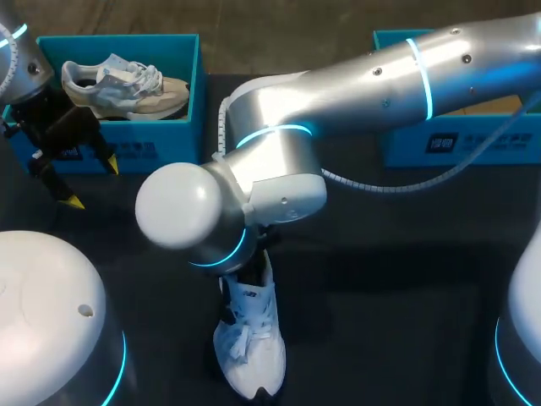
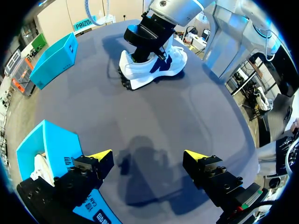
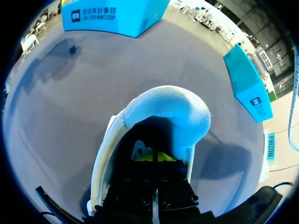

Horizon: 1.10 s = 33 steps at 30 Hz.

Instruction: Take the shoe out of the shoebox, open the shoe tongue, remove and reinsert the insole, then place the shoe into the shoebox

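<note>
A white sneaker [image 1: 254, 347] lies on the dark table near its front edge, toe pointing forward. My right arm reaches in over the middle, and its gripper [image 3: 154, 156] is shut, yellow tips pressed together down inside the sneaker's [image 3: 173, 112] opening. Whether the tips pinch the insole is hidden. My left gripper [image 1: 91, 182] hangs open over bare table in front of the left blue shoebox [image 1: 118, 139]. From the left wrist, that gripper [image 2: 148, 156] has nothing between its fingers, and the white sneaker [image 2: 154, 65] lies well ahead of it.
The left blue shoebox holds a beige and grey sneaker [image 1: 127, 85]. A second blue shoebox [image 1: 456, 144] stands at the back right. My right arm's wrist and elbow [image 1: 254, 186] hang over the table's middle.
</note>
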### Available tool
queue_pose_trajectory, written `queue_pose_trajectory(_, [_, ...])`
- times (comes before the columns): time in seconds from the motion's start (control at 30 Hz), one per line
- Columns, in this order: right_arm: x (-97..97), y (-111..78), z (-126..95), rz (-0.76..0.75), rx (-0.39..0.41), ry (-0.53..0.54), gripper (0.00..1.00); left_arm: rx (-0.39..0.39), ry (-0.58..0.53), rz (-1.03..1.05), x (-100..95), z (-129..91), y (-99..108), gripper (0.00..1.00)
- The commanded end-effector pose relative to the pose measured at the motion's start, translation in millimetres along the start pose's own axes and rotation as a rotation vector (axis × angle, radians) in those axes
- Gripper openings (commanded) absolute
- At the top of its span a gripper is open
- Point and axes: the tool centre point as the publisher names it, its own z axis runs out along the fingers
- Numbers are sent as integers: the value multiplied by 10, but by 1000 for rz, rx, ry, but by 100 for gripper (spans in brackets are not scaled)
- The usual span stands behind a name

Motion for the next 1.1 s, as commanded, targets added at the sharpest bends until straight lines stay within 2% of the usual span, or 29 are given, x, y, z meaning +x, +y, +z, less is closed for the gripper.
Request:
queue_pose_trajectory(0.03, [41,-65,31,387,-19,23,0,-4,0,-1,5,2,-6,100])
queue_pose_trajectory(0.17, [55,-63,-51,385,-36,40,0,-4,0,-1,5,2,-6,100])
queue_pose_trajectory(0.4, [-10,-69,-348,392,-86,7,0,-4,0,-1,5,2,-6,100])
queue_pose_trajectory(0.53, [-36,-86,-400,404,-83,-10,0,-4,0,-1,5,2,-6,100])
queue_pose_trajectory(0.63, [-19,-135,-363,420,-52,2,0,-4,0,-1,5,2,-6,100])
queue_pose_trajectory(0.93, [94,-269,-66,468,61,92,0,-4,0,-1,5,2,-6,100])
queue_pose_trajectory(1.1, [180,-287,34,474,80,125,0,-4,0,-1,5,2,-6,100])
